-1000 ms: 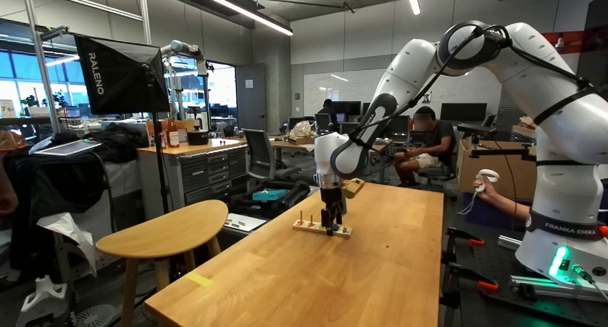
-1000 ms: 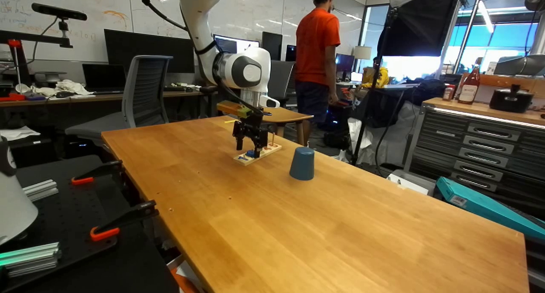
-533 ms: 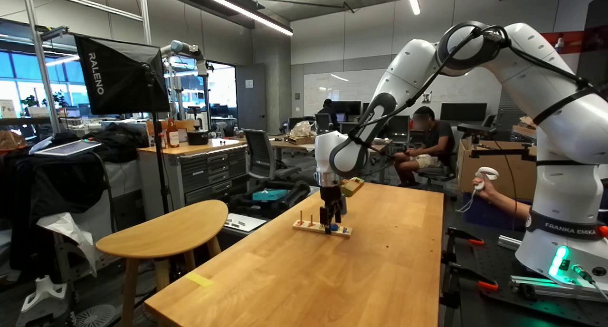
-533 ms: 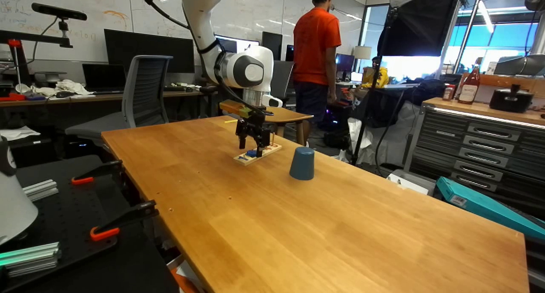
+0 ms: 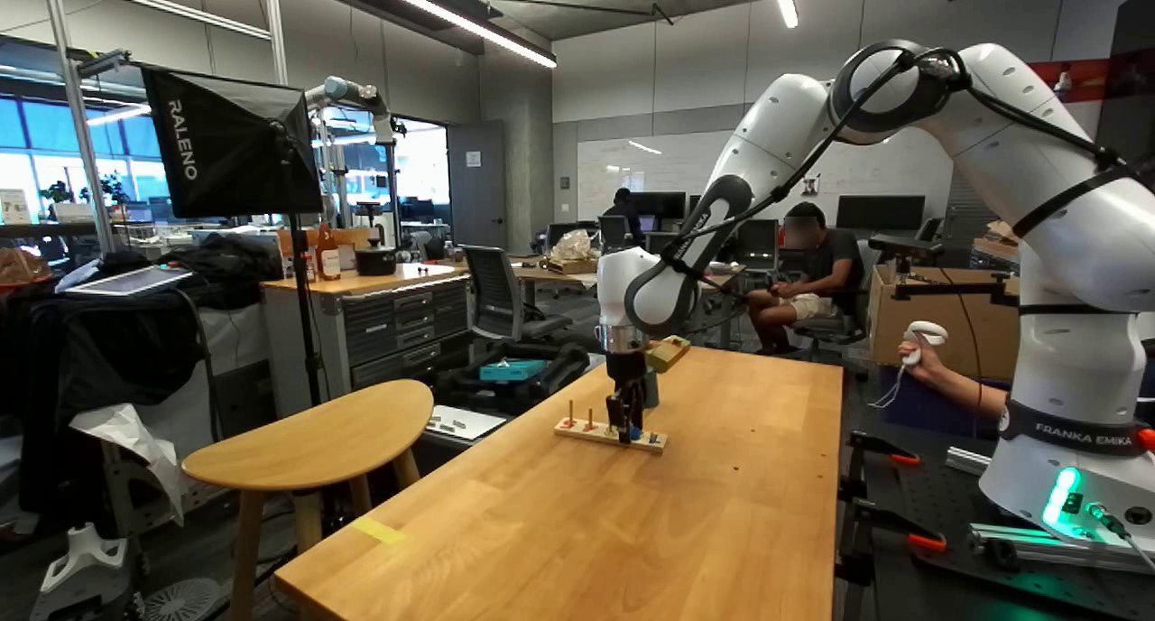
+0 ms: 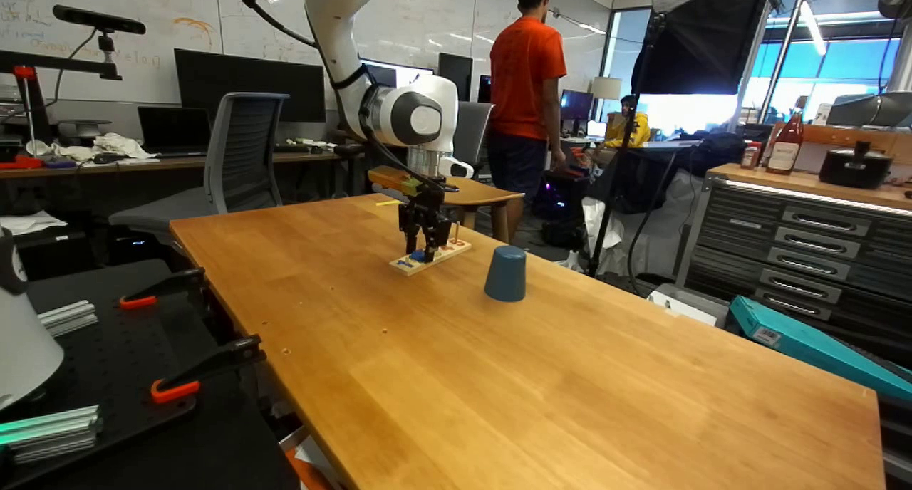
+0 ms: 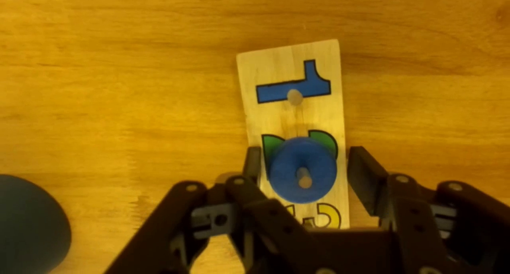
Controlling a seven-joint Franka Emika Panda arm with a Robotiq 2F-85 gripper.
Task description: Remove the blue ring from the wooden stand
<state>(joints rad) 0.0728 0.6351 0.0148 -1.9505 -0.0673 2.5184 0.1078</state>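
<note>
The blue ring (image 7: 287, 154) sits low on a peg of the wooden stand (image 7: 261, 118), over a green numeral. Around it, my gripper (image 7: 305, 164) stands part-way open, one finger on each side. In the wrist view a gap shows between the ring and either finger, the wider one at the right finger (image 7: 364, 178). Both exterior views show the gripper (image 6: 420, 250) pointing straight down, its fingertips low at the stand (image 5: 586, 433). The peg by the blue numeral 1 carries no ring. Part of the stand is hidden beneath the gripper.
A blue-grey cup (image 6: 506, 273) stands upside down on the table (image 6: 570, 376), near the stand; its edge (image 7: 30, 226) shows at the lower left of the wrist view. Thin upright pegs (image 5: 571, 411) rise from the stand's far end.
The fingers have come closer together around the blue ring. The arm shifted slightly along the stand earlier in this second. The stand itself has moved very slightly.
</note>
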